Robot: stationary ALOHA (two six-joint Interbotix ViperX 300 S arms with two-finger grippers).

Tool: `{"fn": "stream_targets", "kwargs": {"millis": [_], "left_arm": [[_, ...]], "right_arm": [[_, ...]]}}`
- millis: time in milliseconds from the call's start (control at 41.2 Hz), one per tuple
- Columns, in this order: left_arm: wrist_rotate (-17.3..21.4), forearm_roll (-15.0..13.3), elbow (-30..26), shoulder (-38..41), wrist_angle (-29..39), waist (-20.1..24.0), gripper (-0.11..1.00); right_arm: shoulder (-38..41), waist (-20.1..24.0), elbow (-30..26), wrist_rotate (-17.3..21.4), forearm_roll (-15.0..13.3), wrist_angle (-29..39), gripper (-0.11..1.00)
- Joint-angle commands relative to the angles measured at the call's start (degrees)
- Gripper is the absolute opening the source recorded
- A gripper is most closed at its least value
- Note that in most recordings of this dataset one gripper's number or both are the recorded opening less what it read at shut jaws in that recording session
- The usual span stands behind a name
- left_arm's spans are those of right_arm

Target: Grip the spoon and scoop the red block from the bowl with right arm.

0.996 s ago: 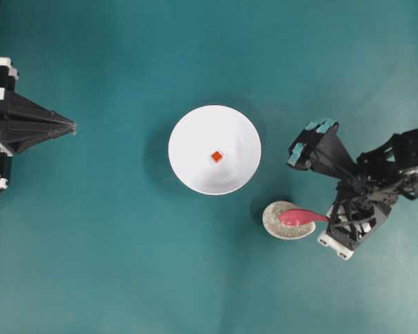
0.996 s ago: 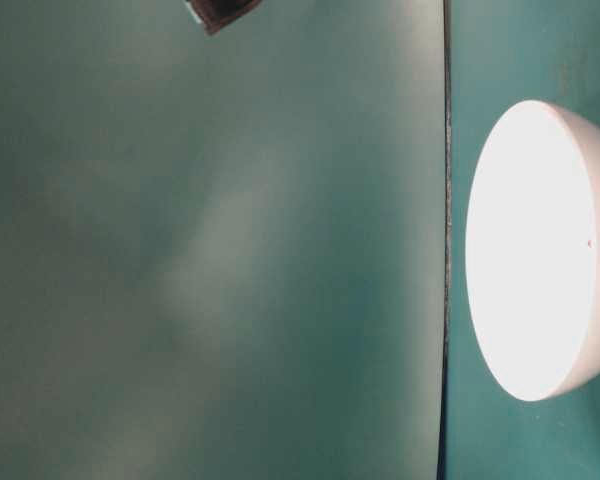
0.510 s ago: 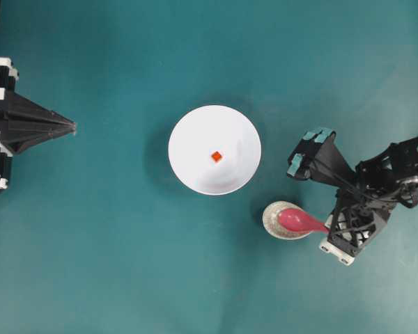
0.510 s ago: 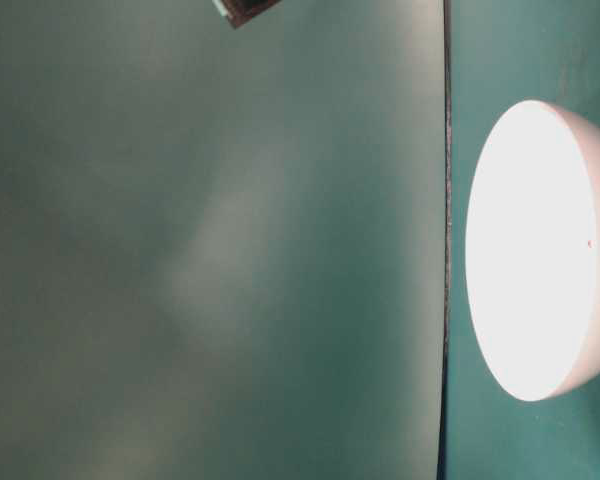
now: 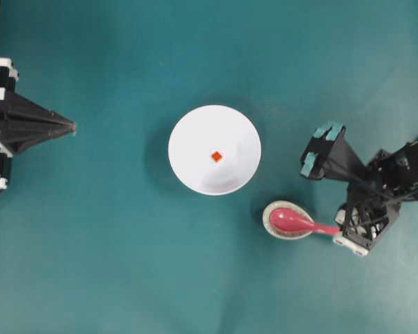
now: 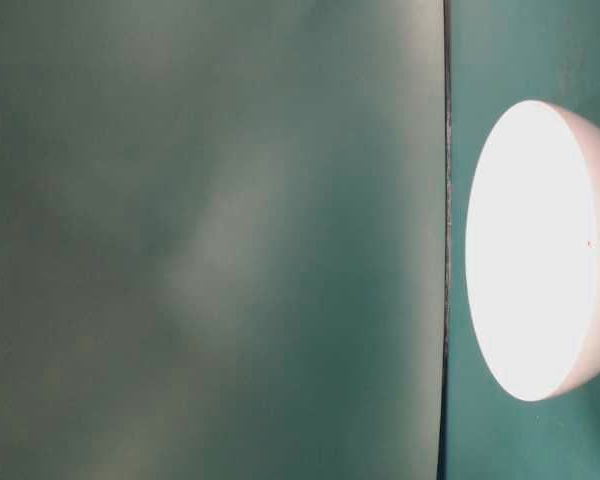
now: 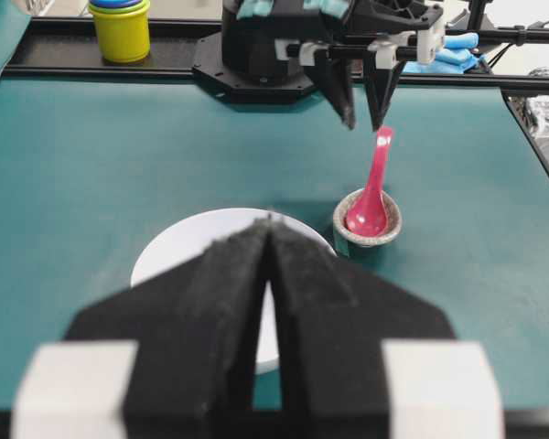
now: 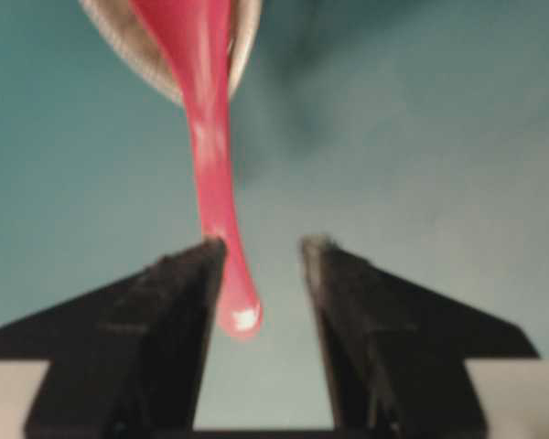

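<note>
The pink spoon lies with its scoop in the speckled oval rest, handle pointing right. The white bowl holds the tiny red block near its middle. My right gripper is open around the handle's end. In the right wrist view the handle tip sits between the fingers, close against the left finger and apart from the right one; the gripper has not closed on it. My left gripper is shut and empty at the far left, its tip pointing at the bowl.
The spoon rest stands just right of and in front of the bowl. A stack of yellow and blue cups stands off the mat behind the right arm's base. The table-level view shows the bowl's side.
My right arm has swung to the right and its gripper has slid back along the spoon handle to its end. More of the handle now shows. The left arm has not moved.
</note>
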Motion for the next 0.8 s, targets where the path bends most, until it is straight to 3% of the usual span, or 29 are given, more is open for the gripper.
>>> {"fn": "stream_targets", "kwargs": {"millis": [0,73,194,291,777], "left_arm": [[-0.1,0.2,-1.3,0.2,-0.2,0.0,0.00],[-0.2,0.2,-1.3,0.2,0.1,0.0,0.00],[-0.3,0.2,-1.3,0.2,0.7,0.1,0.00],[-0.4,0.2,-1.3,0.2,1.0,0.1,0.00],[-0.5,0.0,-1.4,-0.2,4.7,0.1,0.00]], "right_arm": [[-3.3,3.6,1.3,0.1,-7.6,-8.4,0.48],[-4.9,5.6,3.4,0.6,-12.6,-14.3,0.54],[-6.8,6.9,6.1,1.4,-15.5,-17.8,0.63],[-7.6,8.0,7.6,1.6,-17.1,-18.7,0.62],[-7.4,10.3,15.9,8.9,-17.2,-34.5,0.61]]}}
